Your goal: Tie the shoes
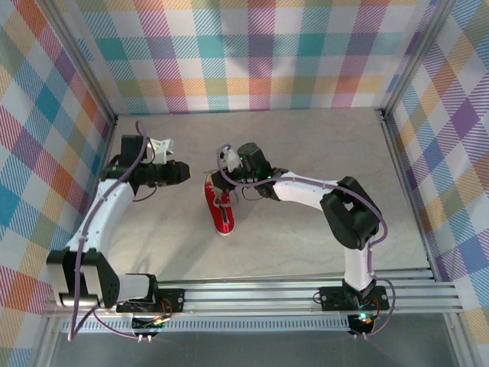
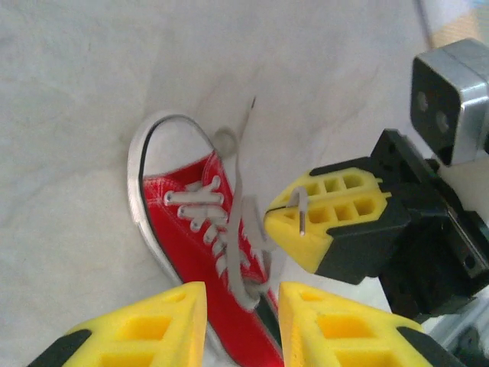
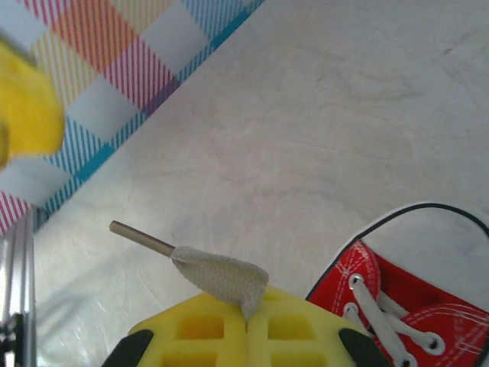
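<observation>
With the sneaker (image 1: 221, 212) as the clock's centre in the top view, the desk (image 1: 267, 252) is bare from 4 to 8 o'clock, down to the rail (image 1: 252, 294). The right arm (image 1: 306, 187) bars 2 to 3 o'clock; beyond it the desk runs bare to the plaid walls (image 1: 252, 53). The right gripper (image 1: 220, 182), clamped on a lace (image 3: 221, 279), sits over the sneaker's 12 o'clock end. The left gripper (image 1: 186, 171), jaws apart, stands near it at 11 o'clock, leaving a narrow gap. The left arm (image 1: 107, 206) blocks 9 to 10 o'clock.
</observation>
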`<action>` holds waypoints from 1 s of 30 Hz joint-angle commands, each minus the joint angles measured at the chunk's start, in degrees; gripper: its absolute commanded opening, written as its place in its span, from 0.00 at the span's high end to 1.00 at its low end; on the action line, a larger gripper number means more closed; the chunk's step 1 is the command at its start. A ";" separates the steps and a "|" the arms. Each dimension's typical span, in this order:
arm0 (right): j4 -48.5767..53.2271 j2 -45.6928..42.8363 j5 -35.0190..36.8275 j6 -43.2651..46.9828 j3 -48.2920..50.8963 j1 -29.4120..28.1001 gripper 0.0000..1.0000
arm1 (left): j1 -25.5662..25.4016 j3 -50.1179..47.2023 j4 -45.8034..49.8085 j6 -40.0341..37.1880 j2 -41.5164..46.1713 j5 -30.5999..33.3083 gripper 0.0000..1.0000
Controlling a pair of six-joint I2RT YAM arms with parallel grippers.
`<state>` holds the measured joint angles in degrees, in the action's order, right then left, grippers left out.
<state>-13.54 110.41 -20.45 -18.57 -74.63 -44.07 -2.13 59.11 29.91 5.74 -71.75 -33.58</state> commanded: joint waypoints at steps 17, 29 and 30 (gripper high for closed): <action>1.39 -2.66 -5.45 -11.05 -4.07 -0.49 1.00 | -10.96 -15.40 -42.30 19.51 3.27 8.10 0.74; 1.28 -2.41 -7.05 -10.94 -4.73 -0.55 1.00 | -11.49 -13.46 -40.80 19.11 0.88 6.76 1.00; 1.08 -2.44 -7.35 -10.61 -4.58 -0.50 1.00 | -11.49 -12.59 -38.54 17.83 1.19 7.15 1.00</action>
<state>-12.16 110.08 -25.82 -29.41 -77.58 -44.27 -13.10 43.46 -10.46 25.76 -71.09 -26.00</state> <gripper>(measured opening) 0.042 0.047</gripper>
